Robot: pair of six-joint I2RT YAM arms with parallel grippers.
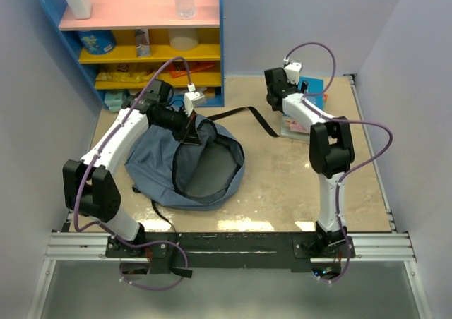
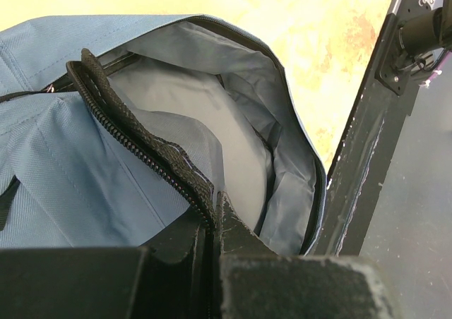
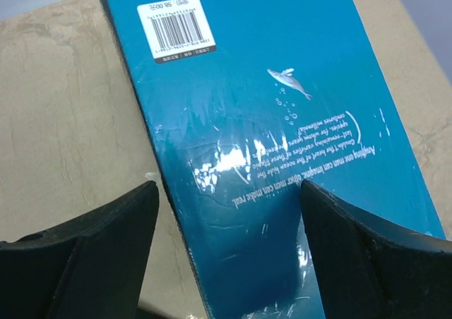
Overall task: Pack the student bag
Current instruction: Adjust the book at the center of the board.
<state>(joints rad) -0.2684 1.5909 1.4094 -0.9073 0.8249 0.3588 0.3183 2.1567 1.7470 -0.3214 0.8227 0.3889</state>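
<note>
Top view, bag: it lies on the table left of centre, with its mouth gaping toward the near right.
Top view, left gripper: it sits at the far rim of that mouth, holding it up.
Top view, book: far right, well apart from the bag, under your right arm.
Left wrist, zipper: the jaws are pinched together on the zipper edge. Grey lining shows, and nothing inside that I can see. Hold the pinch high and steady, so the mouth is wide.
Right wrist, right gripper: the jaws stand wide apart above the book's near end, holding nothing.
Right wrist, grasp: the cover is flat and glossy and will likely slip. Set one finger outside the left edge, work under it, and close slowly.
</note>
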